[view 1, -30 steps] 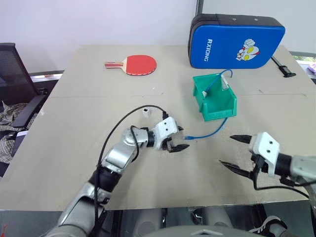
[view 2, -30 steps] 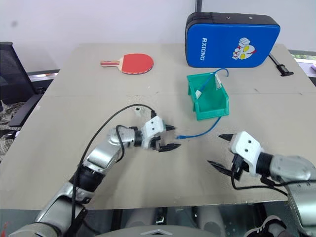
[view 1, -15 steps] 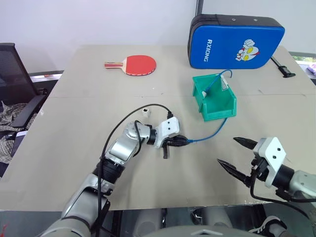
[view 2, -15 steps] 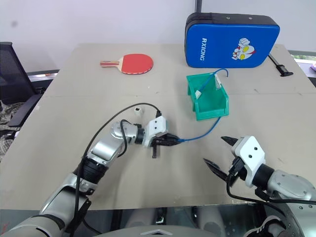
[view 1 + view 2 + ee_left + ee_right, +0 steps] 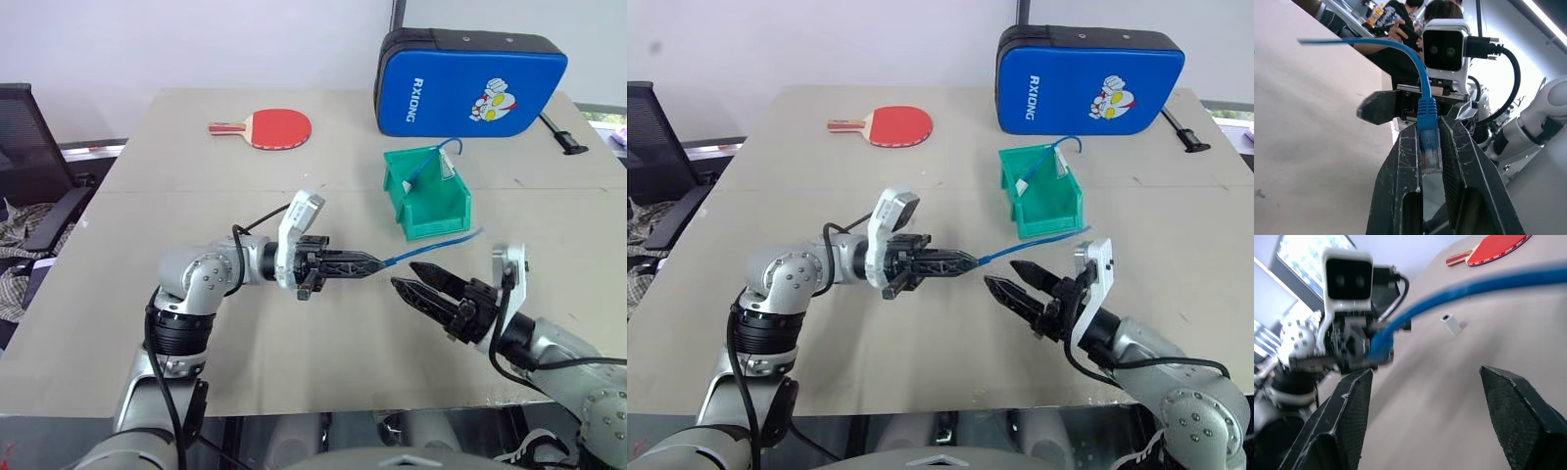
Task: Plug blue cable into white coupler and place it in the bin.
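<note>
In the left eye view the left gripper [image 5: 367, 262] is raised over the table [image 5: 147, 196] with its jaws shut on the plug end of the blue cable [image 5: 426, 250], which runs from the fingertips up to the right and across the front of the green bin [image 5: 426, 196], its far end free in the air; the right gripper [image 5: 419, 279] points toward the left one, jaws parted and holding nothing, its tips just beside the cable. The right eye view shows the same: the bin stands right of centre on the table, a red paddle [image 5: 892, 125] lies at the far side and a blue padded case [image 5: 1087, 78] stands behind the bin. In the left wrist view the two black fingers [image 5: 1400, 166] pinch the clear plug of the cable, the blue boot standing up between them, with the other gripper and its wrist camera facing from just beyond. In the right wrist view the fingers [image 5: 1347, 416] stand well apart with the cable crossing beyond them, and the white coupler [image 5: 1451, 324] sits on the bare table past the cable, well apart from both grippers, the paddle farther off
</note>
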`<state>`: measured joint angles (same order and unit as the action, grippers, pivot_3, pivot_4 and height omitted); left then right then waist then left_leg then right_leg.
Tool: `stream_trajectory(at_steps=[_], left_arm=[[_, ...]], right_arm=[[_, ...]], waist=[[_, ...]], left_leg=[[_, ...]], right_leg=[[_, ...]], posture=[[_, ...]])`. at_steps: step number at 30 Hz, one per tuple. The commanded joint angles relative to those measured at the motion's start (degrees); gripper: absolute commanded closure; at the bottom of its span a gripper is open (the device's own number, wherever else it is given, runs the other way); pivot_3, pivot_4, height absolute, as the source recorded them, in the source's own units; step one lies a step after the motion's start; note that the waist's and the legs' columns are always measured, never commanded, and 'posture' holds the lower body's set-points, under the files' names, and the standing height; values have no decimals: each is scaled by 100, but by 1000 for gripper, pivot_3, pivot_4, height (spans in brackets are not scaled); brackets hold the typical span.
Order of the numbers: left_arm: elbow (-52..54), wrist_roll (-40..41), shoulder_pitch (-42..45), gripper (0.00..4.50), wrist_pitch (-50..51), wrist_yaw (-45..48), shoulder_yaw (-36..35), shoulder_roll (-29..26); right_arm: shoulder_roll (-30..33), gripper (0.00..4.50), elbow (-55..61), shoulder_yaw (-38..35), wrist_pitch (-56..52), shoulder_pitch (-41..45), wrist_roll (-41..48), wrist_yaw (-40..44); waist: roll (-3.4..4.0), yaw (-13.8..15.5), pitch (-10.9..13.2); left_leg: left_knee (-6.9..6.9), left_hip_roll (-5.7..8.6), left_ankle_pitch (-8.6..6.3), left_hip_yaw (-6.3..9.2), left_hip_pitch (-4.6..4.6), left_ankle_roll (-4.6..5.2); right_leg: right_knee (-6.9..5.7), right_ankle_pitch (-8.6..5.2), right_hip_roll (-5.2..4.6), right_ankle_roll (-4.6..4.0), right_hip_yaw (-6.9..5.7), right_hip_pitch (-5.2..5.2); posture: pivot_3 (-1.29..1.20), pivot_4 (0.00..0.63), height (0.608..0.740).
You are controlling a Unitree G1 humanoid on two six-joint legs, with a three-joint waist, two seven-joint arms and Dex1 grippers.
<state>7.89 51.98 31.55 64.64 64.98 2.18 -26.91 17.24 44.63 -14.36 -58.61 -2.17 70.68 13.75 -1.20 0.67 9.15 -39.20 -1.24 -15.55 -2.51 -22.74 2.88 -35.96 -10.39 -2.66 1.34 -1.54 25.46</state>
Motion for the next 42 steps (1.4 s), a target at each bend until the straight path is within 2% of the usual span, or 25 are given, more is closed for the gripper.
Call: stream_trajectory(at_steps=[1, 8, 11, 13, 17, 19, 21, 22, 42], left_arm=[[203, 333, 74, 4500, 94, -85, -194, 17], [230, 561, 87, 4500, 156, -211, -218, 55], [253, 586, 82, 4500, 121, -235, -190, 62], [265, 600, 78, 4500, 100, -254, -184, 71], [303, 596, 53, 4500, 50, -240, -162, 60], [313, 582, 39, 4500, 18, -227, -153, 58], [314, 576, 32, 4500, -10, -223, -150, 57], [316, 561, 19, 4500, -35, -211, -146, 50], [292, 494, -107, 4500, -239, -282, -175, 19]], right_arm=[[72, 1219, -17, 91, 271, 163, 691, -378], [426, 1219, -151, 367, 630, 289, 1271, -679], [553, 2094, -180, 495, 760, 307, 1376, -737], [618, 3029, -190, 579, 847, 311, 1411, -777], [726, 3029, -200, 707, 1010, 304, 1478, -813], [771, 3474, -195, 765, 1087, 300, 1511, -822], [822, 4252, -195, 820, 1151, 295, 1539, -827], [847, 4434, -202, 842, 1183, 292, 1562, -832], [1159, 4434, -292, 1005, 1581, 297, 1711, -837]], waist=[[0, -2, 0], [0, -2, 0], [0, -2, 0], [0, -1, 0], [0, -1, 0], [0, -1, 0], [0, -1, 0], [0, 0, 0], [0, 2, 0]], left_leg=[[0, 0, 0, -1, 0, 0], [0, 0, 0, -5, 0, 0], [0, 0, 0, -5, 0, 0], [0, 0, 0, -4, 0, 0], [0, 0, 0, -5, 0, 0], [0, 0, 0, -6, 0, 0], [0, 0, 0, -6, 0, 0], [0, 0, 0, -6, 0, 0], [0, 0, 0, -6, -1, 0]], right_leg=[[0, 0, 0, 0, 1, 0], [0, 0, 0, 0, 5, 0], [0, 0, 0, 0, 5, 0], [0, 0, 1, 0, 4, 0], [0, 0, 1, 0, 5, 0], [1, 0, 1, 0, 6, 1], [1, 0, 1, 0, 6, 0], [1, 0, 1, 0, 6, 1], [2, 0, 0, 0, 7, 1]], posture=[[0, 150, 731], [0, 150, 731], [0, 150, 731], [0, 150, 731], [0, 150, 731], [0, 150, 731], [0, 150, 731], [0, 150, 731], [0, 150, 731]])
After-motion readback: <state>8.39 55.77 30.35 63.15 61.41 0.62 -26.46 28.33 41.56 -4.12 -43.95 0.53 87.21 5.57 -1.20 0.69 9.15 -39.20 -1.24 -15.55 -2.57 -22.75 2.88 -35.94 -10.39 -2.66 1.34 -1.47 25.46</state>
